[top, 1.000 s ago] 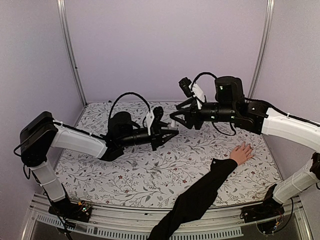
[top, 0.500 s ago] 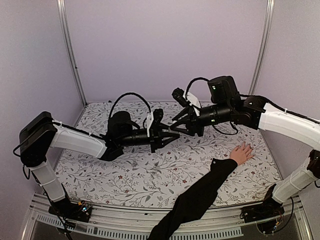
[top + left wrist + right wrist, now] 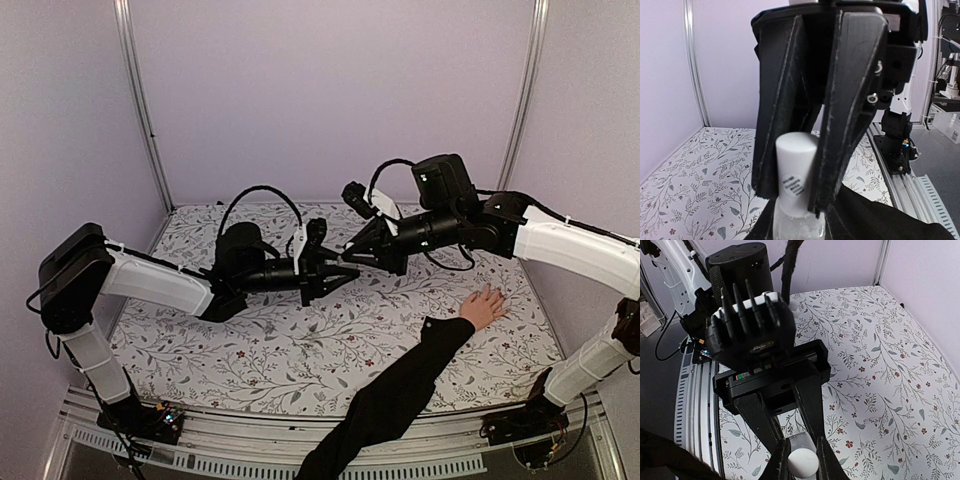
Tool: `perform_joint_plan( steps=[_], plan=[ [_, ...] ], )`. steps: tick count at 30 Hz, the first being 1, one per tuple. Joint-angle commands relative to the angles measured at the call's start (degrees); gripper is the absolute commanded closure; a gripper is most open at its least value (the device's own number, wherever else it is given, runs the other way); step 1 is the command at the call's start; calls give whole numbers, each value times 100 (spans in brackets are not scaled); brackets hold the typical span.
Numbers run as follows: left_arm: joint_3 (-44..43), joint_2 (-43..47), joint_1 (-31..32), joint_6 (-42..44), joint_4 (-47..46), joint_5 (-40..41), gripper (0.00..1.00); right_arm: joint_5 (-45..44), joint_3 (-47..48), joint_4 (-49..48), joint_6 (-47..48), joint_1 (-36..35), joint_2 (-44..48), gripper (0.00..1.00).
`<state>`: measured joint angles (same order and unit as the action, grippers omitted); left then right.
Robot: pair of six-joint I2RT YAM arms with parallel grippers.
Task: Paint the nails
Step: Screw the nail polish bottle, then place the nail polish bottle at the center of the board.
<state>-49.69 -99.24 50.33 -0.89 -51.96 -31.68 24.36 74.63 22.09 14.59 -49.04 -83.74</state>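
The bottle (image 3: 796, 226) was being opened, I think: left gripper (image 3: 340, 270) clamped on its body, right gripper (image 3: 801, 461) closed on the white cap (image 3: 794, 167), which next needed a twist, while the nails (image 3: 496, 293) lay well apart on the worktop (image 3: 300, 345).

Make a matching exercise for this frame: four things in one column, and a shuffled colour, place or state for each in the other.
Things:
1. bottle cap
2. sleeve
3. human hand
4. left gripper

Descriptions:
A. black cloth, running in from the near edge
B. rests on the table at the right, fingers spread
C. white
D. holds the bottle up off the table

Pairs: 1-C, 2-A, 3-B, 4-D
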Motion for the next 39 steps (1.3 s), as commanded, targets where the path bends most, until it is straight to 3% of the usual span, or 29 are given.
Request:
perform_joint_plan(
  steps=[1, 24, 25, 27, 28, 39],
  plan=[
    [21, 93, -40, 12, -209, 86, 100, 41, 163, 19, -17, 17, -30, 100],
    [136, 391, -67, 80, 70, 480, 36, -331, -12, -309, -149, 37, 143, 100],
    [167, 422, -74, 75, 86, 517, 21, -349, -41, -336, -154, 50, 147, 100],
    [230, 511, -95, 80, 122, 595, 5, -375, -101, -412, -188, 126, 169, 100],
    [261, 555, -109, 80, 131, 626, 1, -378, -130, -462, -229, 176, 177, 100],
    [652, 1022, -345, -85, 363, 1160, 0, -789, -362, -1548, -798, 796, -107, 100]
  ],
)
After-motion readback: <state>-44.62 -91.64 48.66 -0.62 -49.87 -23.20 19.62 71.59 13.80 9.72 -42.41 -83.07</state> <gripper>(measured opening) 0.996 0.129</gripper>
